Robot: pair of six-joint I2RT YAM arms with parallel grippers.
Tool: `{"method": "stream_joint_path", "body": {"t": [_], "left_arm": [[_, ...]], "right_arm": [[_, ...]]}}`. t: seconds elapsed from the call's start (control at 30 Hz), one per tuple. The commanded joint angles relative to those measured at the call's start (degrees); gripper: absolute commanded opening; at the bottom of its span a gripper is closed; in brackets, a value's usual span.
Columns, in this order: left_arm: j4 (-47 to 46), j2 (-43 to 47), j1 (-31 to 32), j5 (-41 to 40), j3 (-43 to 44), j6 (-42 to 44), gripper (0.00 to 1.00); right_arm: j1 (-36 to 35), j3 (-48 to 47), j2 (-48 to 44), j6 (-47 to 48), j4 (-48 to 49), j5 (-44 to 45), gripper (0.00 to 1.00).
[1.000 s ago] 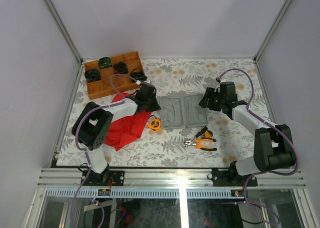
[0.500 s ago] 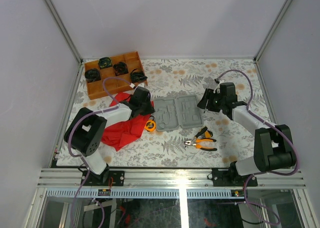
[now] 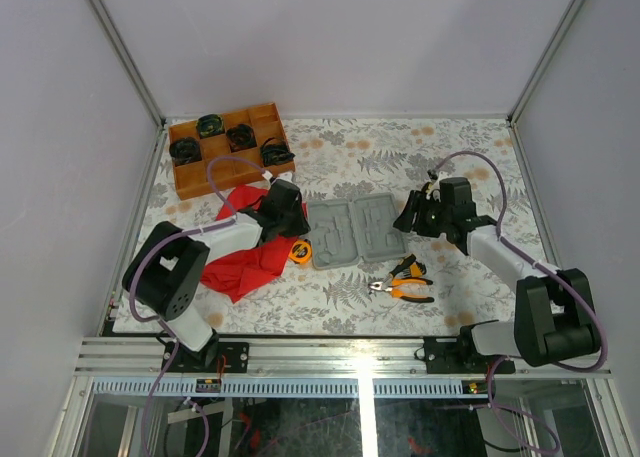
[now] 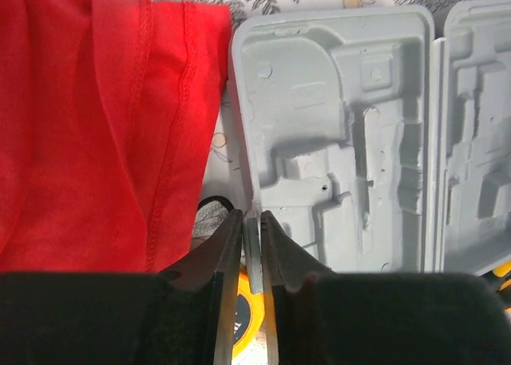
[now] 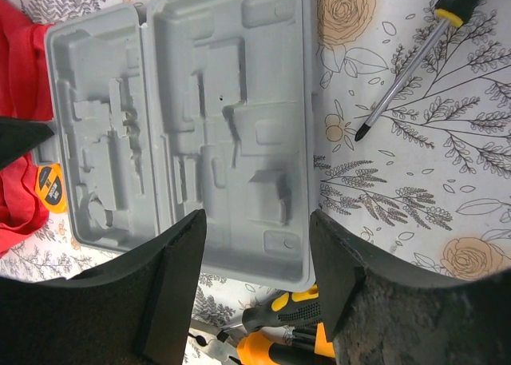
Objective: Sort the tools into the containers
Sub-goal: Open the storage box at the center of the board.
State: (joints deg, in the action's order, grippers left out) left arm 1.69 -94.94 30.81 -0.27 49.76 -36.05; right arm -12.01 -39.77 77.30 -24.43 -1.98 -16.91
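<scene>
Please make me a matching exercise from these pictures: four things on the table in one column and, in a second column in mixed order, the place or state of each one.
Things:
1. tool case
2. red cloth
3. wooden tray
4. pliers

Places or states:
A. just in front of the case's right half
B. far left corner, black coiled bundles inside
C. lying open flat, recesses empty
D. crumpled, left of the case

Pairs: 1-C, 2-D, 3-B, 4-A
</scene>
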Motion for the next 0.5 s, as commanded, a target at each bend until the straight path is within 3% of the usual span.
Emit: {"method": "stream_joint_path", "body": {"t": [0.0,0.23,0.47], "left_arm": [[5.17,1.61,0.48,-0.41,-0.71,1.83,0.16],[12.31,4.9,0.35,-7.15,3.05,0.52,0.36],[15.75,9.9,0.41,-9.41,2.12,0.04,0.43]], "right_arm": [[-0.41,-0.56,-4.14,0.81,-1.29,2.04,0.62],[-0.41,-0.6,-8.88,1.62,-3.88,5.0,0.65],[-0.39,0.8,-11.62,1.56,-4.65,5.88,0.66]]}}
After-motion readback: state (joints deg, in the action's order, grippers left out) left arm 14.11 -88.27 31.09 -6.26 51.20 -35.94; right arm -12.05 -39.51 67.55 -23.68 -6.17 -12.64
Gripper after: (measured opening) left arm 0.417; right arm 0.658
